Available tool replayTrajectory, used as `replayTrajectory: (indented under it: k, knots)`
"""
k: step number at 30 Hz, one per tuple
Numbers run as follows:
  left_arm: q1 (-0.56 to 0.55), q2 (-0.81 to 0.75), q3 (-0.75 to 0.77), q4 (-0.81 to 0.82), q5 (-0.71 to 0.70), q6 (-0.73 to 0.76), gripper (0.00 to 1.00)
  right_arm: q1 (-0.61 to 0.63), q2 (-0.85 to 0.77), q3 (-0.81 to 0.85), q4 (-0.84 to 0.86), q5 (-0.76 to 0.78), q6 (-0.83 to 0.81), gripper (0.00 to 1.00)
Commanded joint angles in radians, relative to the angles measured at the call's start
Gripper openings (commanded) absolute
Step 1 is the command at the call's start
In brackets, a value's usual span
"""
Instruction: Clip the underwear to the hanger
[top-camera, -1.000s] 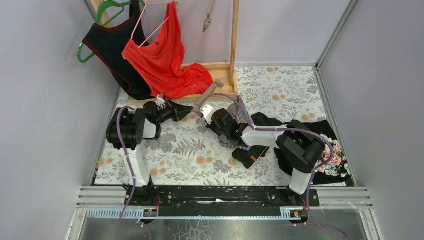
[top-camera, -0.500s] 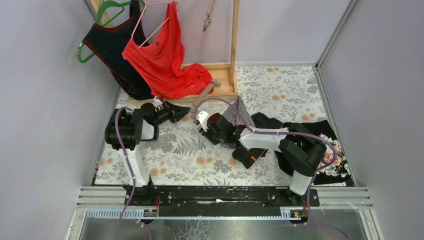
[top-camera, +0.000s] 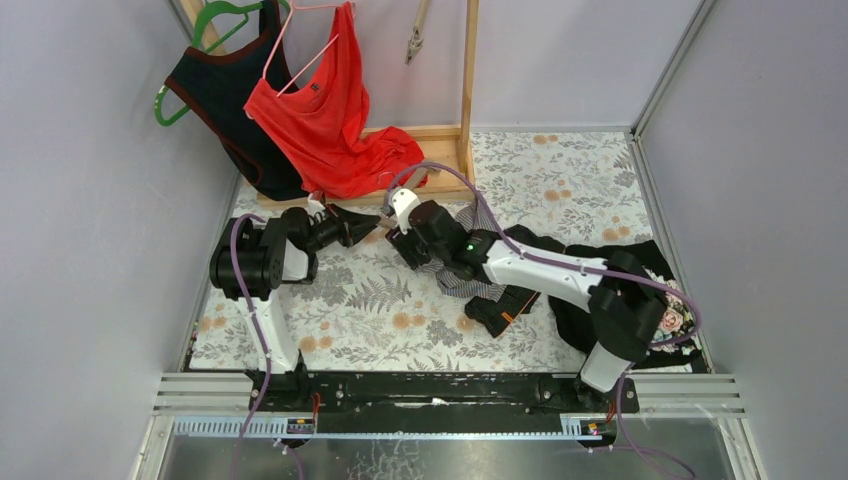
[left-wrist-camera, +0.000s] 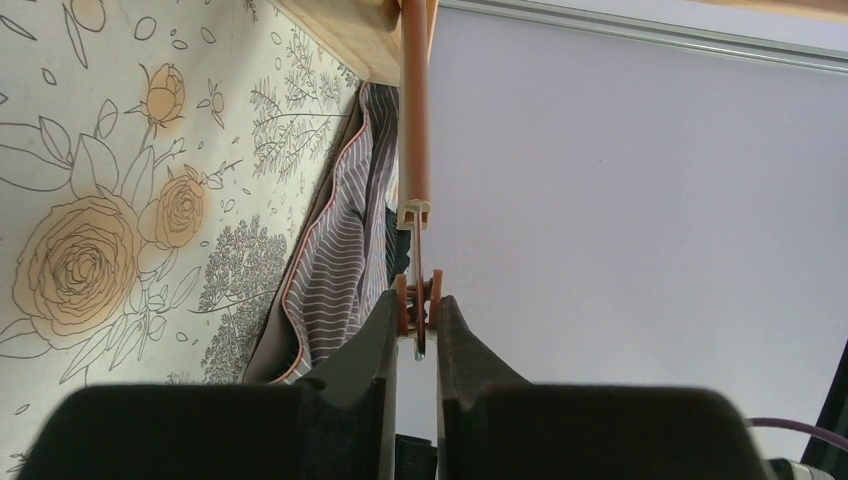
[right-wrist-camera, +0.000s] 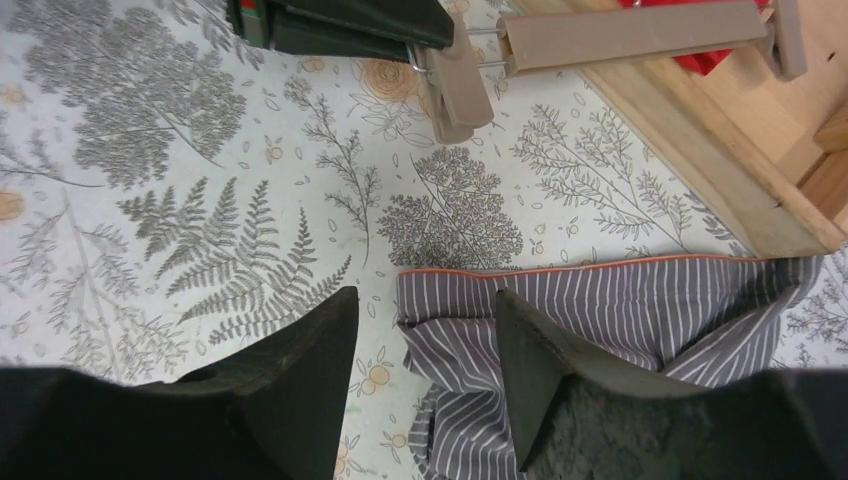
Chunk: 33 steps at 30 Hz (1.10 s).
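One underwear (right-wrist-camera: 620, 300), one clip hanger (right-wrist-camera: 630, 35), two tops (top-camera: 225, 100) (top-camera: 330, 115)

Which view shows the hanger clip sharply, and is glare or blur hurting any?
Left wrist: tan plastic hanger clip sharp, black left fingers soft. Right wrist: grey striped underwear crisp, right fingers blurred. Top external: even light, no glare, clip tiny.

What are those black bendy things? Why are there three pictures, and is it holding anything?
Those are two robot arms, a left arm and a right arm, each ending in a claw. The big picture looks down from above. The other two come from little cameras on the wrists. The left claw is pinching a clip on a hanger. The right claw is open, over a corner of the stripy underwear, which lies on the flowery table. A red top and a dark top hang at the back.
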Motion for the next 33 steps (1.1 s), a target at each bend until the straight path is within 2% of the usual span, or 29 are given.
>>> replayTrajectory:
  k: [1,6,15,24,28,33]
  knots:
    - [0.011,-0.02,-0.018,0.046,0.022,-0.006,0.0,-0.018,0.112,0.086,-0.098,0.044,0.043,0.59]
    - [0.011,-0.019,-0.02,0.052,0.022,-0.009,0.0,-0.048,0.189,0.107,-0.104,0.034,0.074,0.61]
    - [0.011,-0.014,-0.021,0.059,0.021,-0.012,0.0,-0.105,0.23,0.039,-0.055,0.02,0.102,0.62]
    - [0.01,-0.006,-0.022,0.06,0.018,-0.011,0.0,-0.175,0.334,0.074,-0.078,0.0,0.133,0.69]
    - [0.011,-0.004,-0.022,0.062,0.017,-0.011,0.0,-0.222,0.34,0.04,-0.068,0.015,0.157,0.73]
    - [0.012,0.003,-0.018,0.06,0.013,-0.01,0.0,-0.281,0.333,-0.013,-0.013,0.001,0.149,0.74]
